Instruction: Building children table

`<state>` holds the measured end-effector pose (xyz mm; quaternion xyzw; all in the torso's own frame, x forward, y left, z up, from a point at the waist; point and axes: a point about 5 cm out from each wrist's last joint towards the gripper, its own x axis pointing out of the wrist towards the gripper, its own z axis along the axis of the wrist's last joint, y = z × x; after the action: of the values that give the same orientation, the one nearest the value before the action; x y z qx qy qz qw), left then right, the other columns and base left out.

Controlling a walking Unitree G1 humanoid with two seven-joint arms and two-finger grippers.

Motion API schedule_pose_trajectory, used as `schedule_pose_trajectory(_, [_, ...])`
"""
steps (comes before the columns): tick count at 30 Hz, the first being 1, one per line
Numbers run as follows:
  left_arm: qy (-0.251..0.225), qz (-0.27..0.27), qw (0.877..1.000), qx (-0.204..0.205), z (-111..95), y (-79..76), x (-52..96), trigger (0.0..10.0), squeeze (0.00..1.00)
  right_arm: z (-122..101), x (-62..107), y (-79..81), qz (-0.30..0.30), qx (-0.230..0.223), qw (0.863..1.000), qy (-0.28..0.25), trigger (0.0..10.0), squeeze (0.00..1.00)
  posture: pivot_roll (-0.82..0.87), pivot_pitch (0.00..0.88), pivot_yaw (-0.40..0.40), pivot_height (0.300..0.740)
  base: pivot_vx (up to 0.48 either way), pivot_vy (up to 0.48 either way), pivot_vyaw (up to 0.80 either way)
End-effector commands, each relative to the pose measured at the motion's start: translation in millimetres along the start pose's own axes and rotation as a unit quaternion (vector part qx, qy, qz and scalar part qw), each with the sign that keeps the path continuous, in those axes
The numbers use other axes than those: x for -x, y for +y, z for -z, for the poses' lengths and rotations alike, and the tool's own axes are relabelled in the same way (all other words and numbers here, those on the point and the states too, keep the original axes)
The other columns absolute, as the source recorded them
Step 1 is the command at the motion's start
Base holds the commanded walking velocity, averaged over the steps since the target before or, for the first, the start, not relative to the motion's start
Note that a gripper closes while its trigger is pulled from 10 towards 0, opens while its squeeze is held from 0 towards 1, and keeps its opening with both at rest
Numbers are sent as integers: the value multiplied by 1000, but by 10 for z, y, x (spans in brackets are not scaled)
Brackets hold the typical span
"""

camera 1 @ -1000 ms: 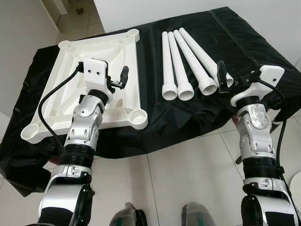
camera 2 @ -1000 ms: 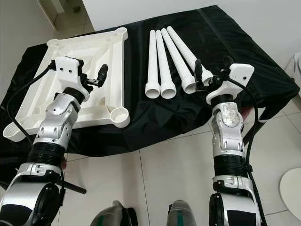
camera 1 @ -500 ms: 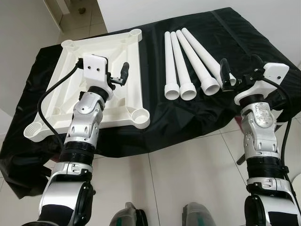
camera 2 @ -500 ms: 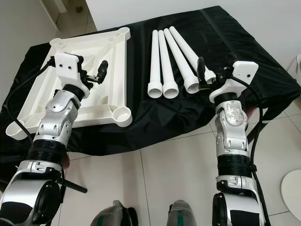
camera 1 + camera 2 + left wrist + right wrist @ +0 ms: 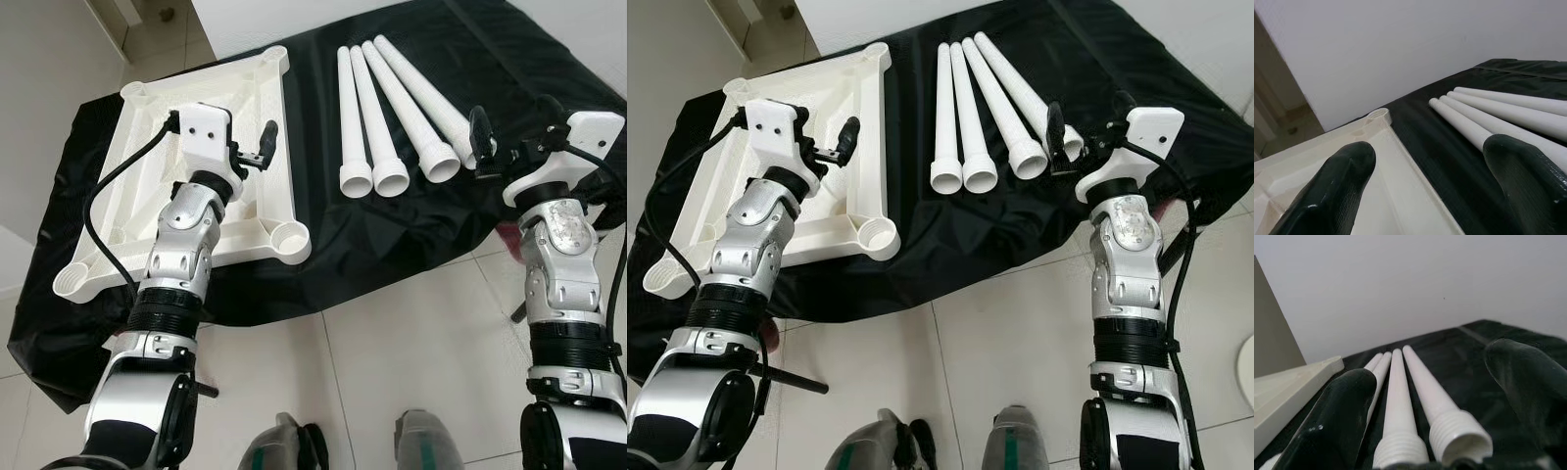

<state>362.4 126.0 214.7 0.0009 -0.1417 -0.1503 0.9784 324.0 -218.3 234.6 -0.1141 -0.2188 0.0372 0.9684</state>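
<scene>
Left eye view: both jaws apart, left gripper (image 5: 257,155) over tabletop (image 5: 162,166), right gripper (image 5: 505,137) at legs (image 5: 392,108).

The four legs (image 5: 392,108) and the upturned table panel (image 5: 211,211) look like smooth, matt white plastic. A black cloth (image 5: 392,225) with a slight sheen covers the tabletop. The floor (image 5: 392,362) is glossy pale tile, and the arms (image 5: 181,264) are brushed silver metal.

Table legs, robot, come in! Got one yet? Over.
Both grippers open, holding nothing. Right gripper at the threaded end of the rightmost of four table legs; left gripper above upside-down tabletop. Nothing in the way.
</scene>
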Motion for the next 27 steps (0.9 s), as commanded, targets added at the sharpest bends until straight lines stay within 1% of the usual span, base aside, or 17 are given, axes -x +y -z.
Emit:
schedule_pose_trajectory(1, [5,-3,1000,-1,2,51,16,10000,0,-6,1,100,-17,-10,1000,-1,10000,0,-235,151,289,740,0,0,0])
schedule_pose_trajectory(7, [11,5,1000,-7,-7,64,39,10000,0,-14,33,119,-12,-15,1000,6,10000,0,-219,161,312,740,0,0,0])
schedule_pose_trajectory(10, [14,7,1000,-8,-2,63,39,10000,0,-7,38,110,-10,-13,1000,7,10000,0,-219,159,309,740,0,0,0])
schedule_pose_trajectory(13, [15,7,1000,-10,11,62,38,10000,0,4,34,113,-4,-14,1000,8,10000,0,-223,130,272,740,0,0,0])
schedule_pose_trajectory(17, [19,1,1000,-9,51,80,49,10000,0,7,22,122,9,-23,1000,6,10000,0,-224,109,247,740,0,0,0])
schedule_pose_trajectory(21, [23,0,1000,-16,96,94,62,10000,0,14,-8,176,22,-34,999,3,10000,0,-213,86,216,740,0,0,0])
schedule_pose_trajectory(22, [21,-5,1000,-17,96,97,70,10000,0,28,-22,216,31,-44,999,6,10000,0,-199,76,176,740,0,0,0])
schedule_pose_trajectory(23, [21,-5,1000,-17,96,97,70,10000,0,28,-22,216,31,-44,999,6,10000,0,-199,76,176,740,0,0,0])
schedule_pose_trajectory(24, [18,-11,1000,-17,96,104,81,10000,0,52,-27,250,37,-55,998,10,10000,0,-193,76,155,740,0,0,0])
schedule_pose_trajectory(25, [18,-11,1000,-17,96,104,81,10000,0,52,-27,250,37,-55,998,10,10000,0,-193,76,155,740,0,0,0])
schedule_pose_trajectory(27, [16,-13,1000,-11,108,94,91,10000,0,91,-30,276,40,-69,997,19,10000,0,-184,73,133,740,0,0,0])
